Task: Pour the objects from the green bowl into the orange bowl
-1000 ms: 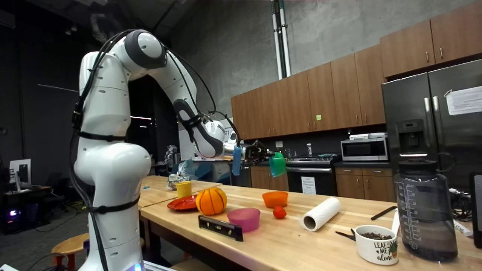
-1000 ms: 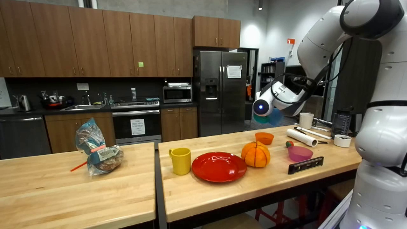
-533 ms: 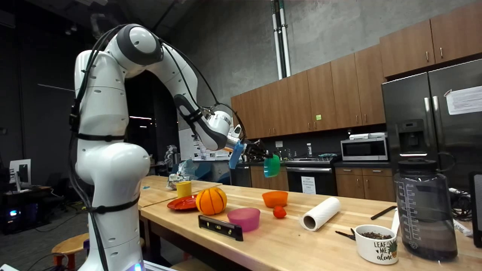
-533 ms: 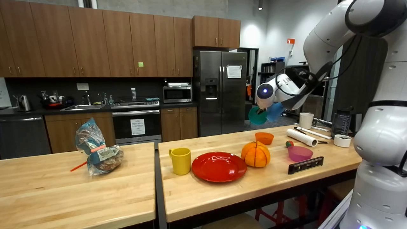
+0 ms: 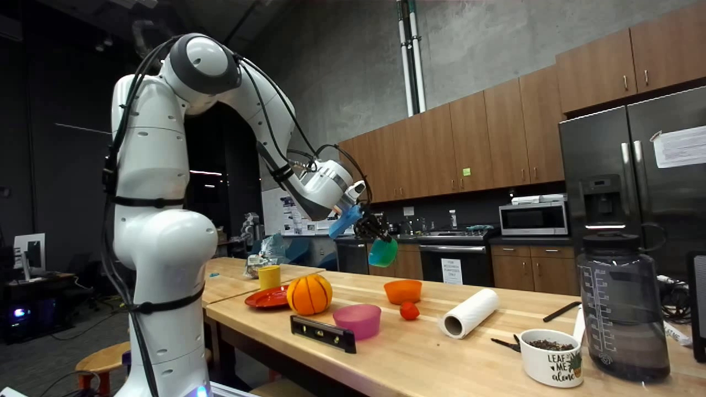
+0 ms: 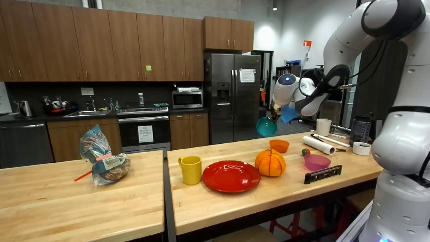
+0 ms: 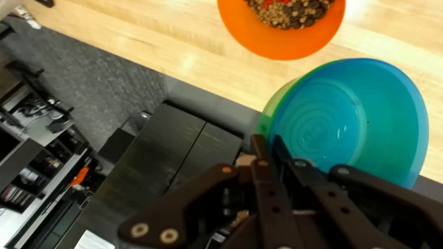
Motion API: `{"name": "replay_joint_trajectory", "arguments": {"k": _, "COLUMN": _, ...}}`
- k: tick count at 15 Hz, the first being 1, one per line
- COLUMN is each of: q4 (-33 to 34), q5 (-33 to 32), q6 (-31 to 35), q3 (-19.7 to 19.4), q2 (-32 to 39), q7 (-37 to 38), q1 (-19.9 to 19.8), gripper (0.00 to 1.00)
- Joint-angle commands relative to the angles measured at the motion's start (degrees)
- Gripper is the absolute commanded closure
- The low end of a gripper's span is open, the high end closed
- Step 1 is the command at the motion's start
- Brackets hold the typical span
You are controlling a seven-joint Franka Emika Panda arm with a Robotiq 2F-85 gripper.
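The gripper [image 7: 268,147] is pinching the green bowl [image 7: 346,121] by its rim, holding it tilted midair near the orange bowl [image 7: 277,45] on the table [image 5: 430,355]. A white cup [image 5: 551,361] is reading "LEAF ME alone"; a paper notice [image 6: 145,134] is declaring "FOR RESEARCH PURPOSES ONLY".

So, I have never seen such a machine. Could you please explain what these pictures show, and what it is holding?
The white machine is a robot arm, standing beside a wooden table. Two cameras outside the robot take the wide exterior views; the close picture comes from a camera on its wrist, so there you look along the black gripper, its mechanical hand. The gripper is closed on the rim of the green bowl, which hangs tilted in the air and looks nearly empty. On the table, the orange bowl contains small brown and red pieces. Also there: a pink bowl, a pumpkin-like ball, a red plate, a yellow mug and a spirit level.
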Motion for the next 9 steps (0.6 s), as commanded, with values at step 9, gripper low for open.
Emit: {"name": "replay_joint_trajectory", "arguments": {"k": 9, "q4": -7.5, "q5": 58.8, "q6": 8.7, "q3": 20.4, "q2": 7.8, "q7": -41.4, "q1": -12.0, "gripper": 0.99}}
